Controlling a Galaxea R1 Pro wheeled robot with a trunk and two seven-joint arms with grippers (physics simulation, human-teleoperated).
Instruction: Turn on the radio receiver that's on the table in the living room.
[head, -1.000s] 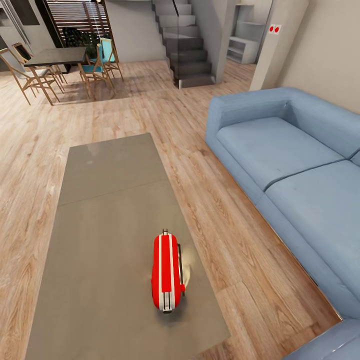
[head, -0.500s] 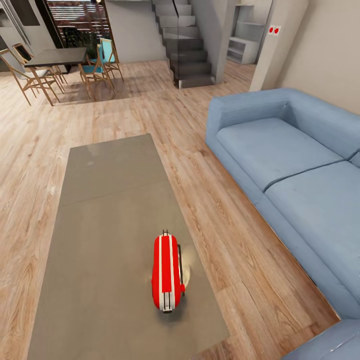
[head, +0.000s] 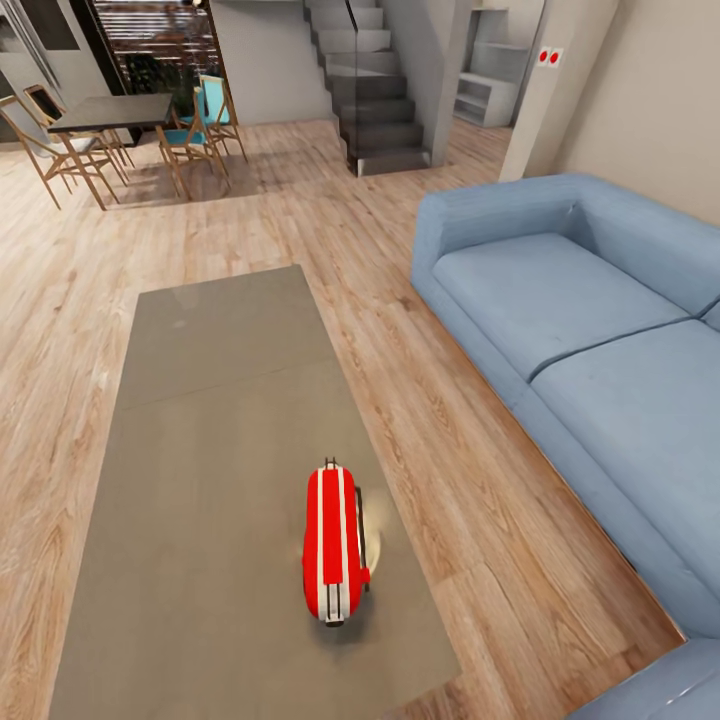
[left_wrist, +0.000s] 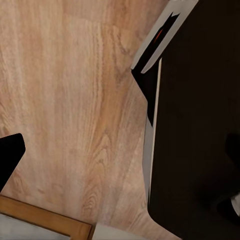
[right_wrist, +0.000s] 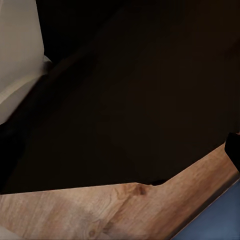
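Observation:
The radio receiver (head: 333, 545) is bright red with white stripes. It stands on edge near the close right part of the grey-taupe coffee table (head: 200, 450), its thin handle toward the sofa side. Its dial face is turned away from the head view. In the left wrist view, a dark fingertip (left_wrist: 10, 157) of the left gripper sits at the picture's edge over wood floor. The right wrist view likewise has a dark fingertip (right_wrist: 234, 147) at its edge. Nothing is between the fingers, and both grippers are away from the radio.
A light-blue sectional sofa (head: 580, 340) runs along the table's right side, with a strip of plank floor (head: 440, 440) between them. Far back stand a dark dining table with wooden chairs (head: 110, 125) and a grey staircase (head: 375, 90). The robot's dark body (left_wrist: 200, 125) shows in both wrist views.

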